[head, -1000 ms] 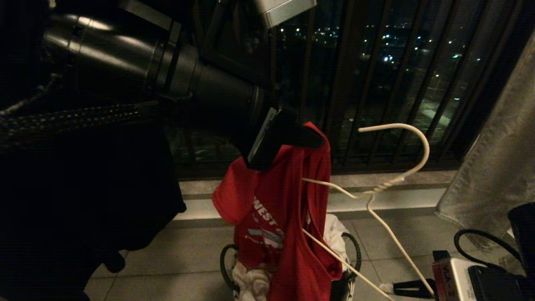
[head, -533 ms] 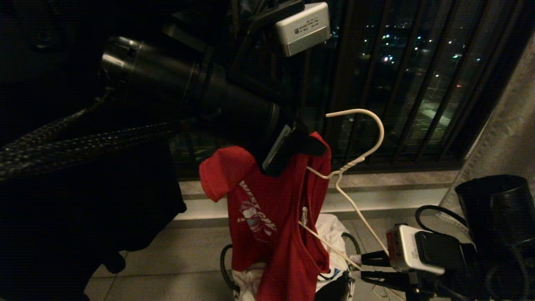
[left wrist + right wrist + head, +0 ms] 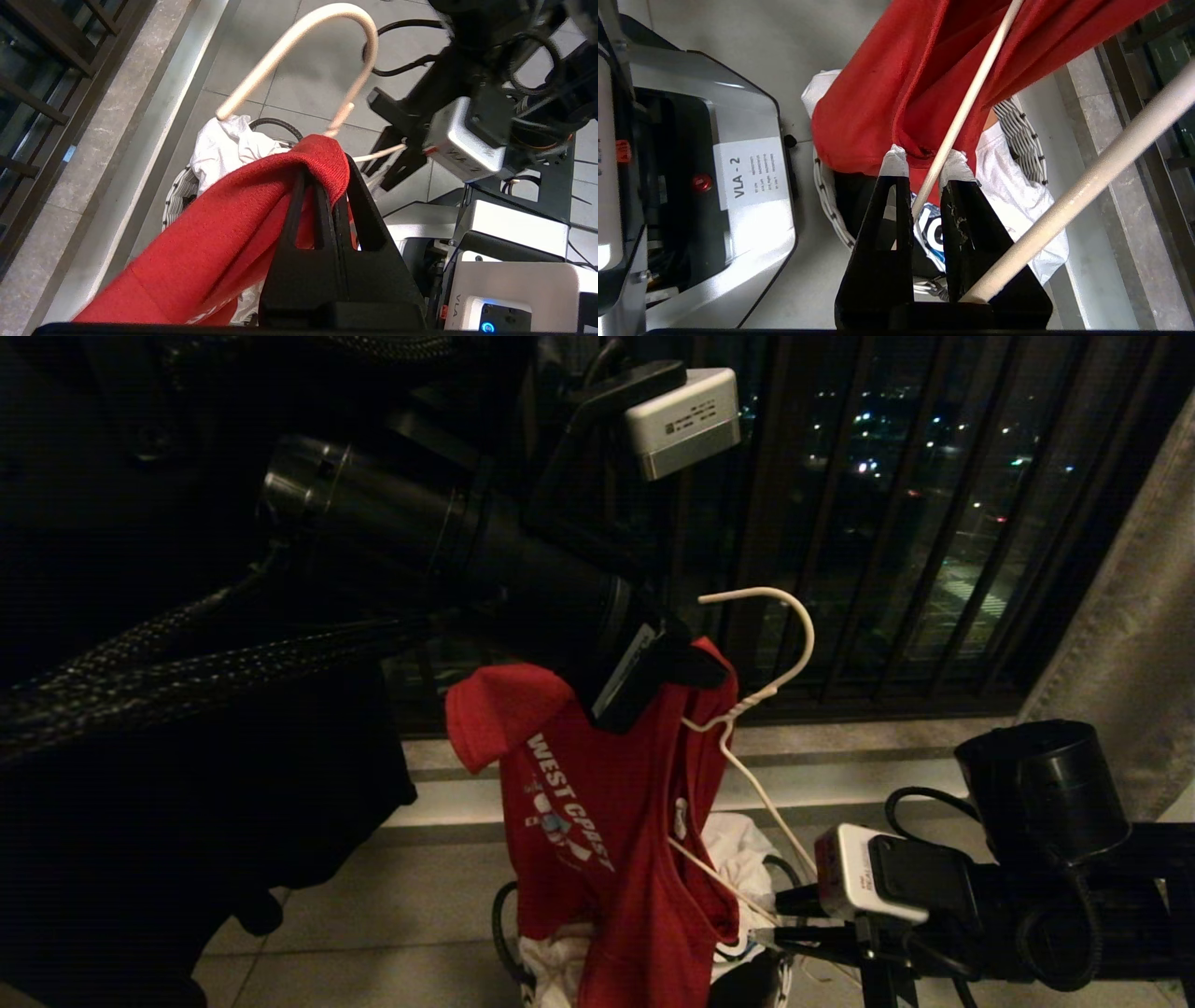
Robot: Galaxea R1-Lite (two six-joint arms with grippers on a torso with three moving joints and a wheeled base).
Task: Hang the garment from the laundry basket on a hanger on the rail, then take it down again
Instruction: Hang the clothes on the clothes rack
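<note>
A dark window with vertical bars (image 3: 896, 523) and city lights beyond fills the background above a pale tiled floor (image 3: 392, 915), with a grey curtain (image 3: 1130, 644) at the right. The left arm reaches across the upper scene; its left gripper (image 3: 695, 663) is clamped tight on the top fold of the red shirt (image 3: 597, 821), which hangs over the basket (image 3: 1024, 140) on the floor. A white cloth (image 3: 224, 147) lies in the basket. The right gripper (image 3: 924, 165), low at the right, is closed on a thin arm of the white hanger (image 3: 761, 695), whose hook rises beside the shirt.
</note>
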